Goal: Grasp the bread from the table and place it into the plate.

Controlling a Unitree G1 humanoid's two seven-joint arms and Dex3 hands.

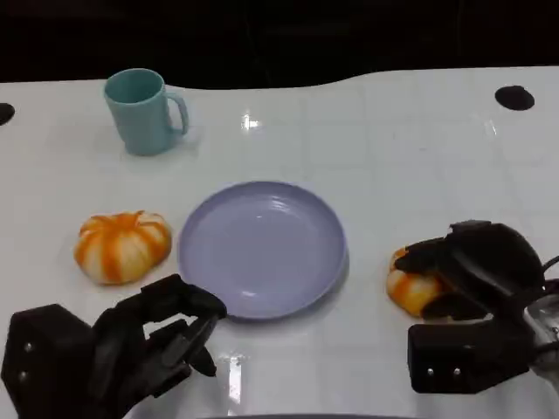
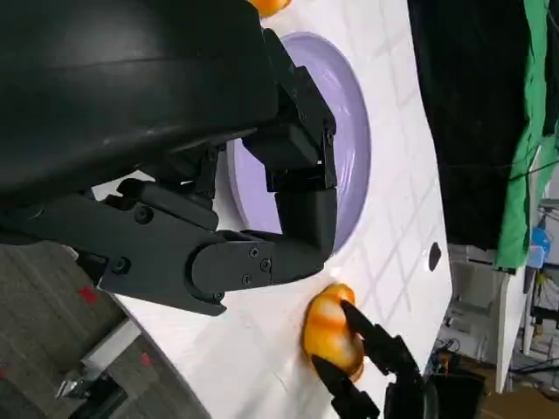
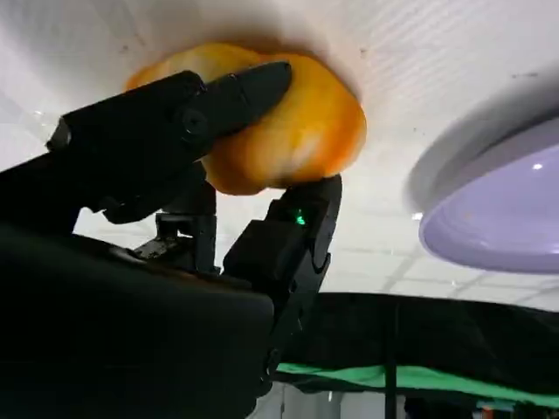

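At the lower right of the head view the right hand [image 1: 467,288] wraps its fingers [image 3: 231,96] around the bread [image 1: 409,286], gripping it from both sides. At the lower left, the left hand [image 1: 153,336] holds nothing, its fingers closed together.

The counter [image 1: 410,148] is glossy white with faint grid lines, and a light glares off it. Two dark round holes [image 1: 514,98] sit near its far corners. Behind it hangs a black backdrop [image 1: 262,35]. A green cloth [image 2: 528,131] hangs past the counter's edge, above grey floor [image 2: 52,349].
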